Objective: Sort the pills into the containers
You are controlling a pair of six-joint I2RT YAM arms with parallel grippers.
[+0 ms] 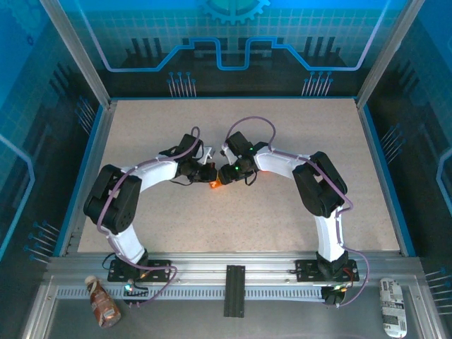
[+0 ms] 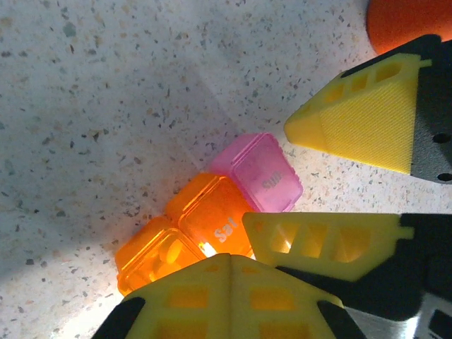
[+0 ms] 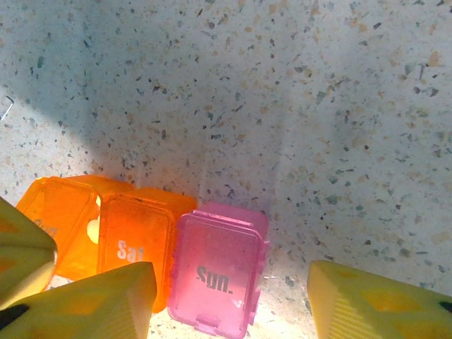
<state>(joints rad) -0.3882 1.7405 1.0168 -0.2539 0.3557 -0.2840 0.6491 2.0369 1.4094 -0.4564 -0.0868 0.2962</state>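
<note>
The containers (image 3: 141,240) are a flat strip of joined boxes on the speckled table, orange ones marked "Sat" (image 2: 212,215) and a pink end box marked "Sun" (image 3: 219,272), lids down. Pale pills (image 2: 169,251) show through the end orange box. My left gripper (image 2: 231,258) is shut, its yellow tips together just above the orange boxes with nothing seen between them. My right gripper (image 3: 229,282) stands open astride the pink box, one finger (image 3: 99,304) over the "Sat" lid's edge and the other clear of the pink side. From above, both grippers (image 1: 207,171) (image 1: 227,173) meet at mid-table over the containers (image 1: 214,185).
An orange rounded object (image 2: 409,21), part of a bottle, lies just beyond the right gripper's fingers. A blue rim (image 1: 381,162) borders the table. A brown bottle (image 1: 102,302) and a white packet (image 1: 392,307) lie off the table by the arm bases.
</note>
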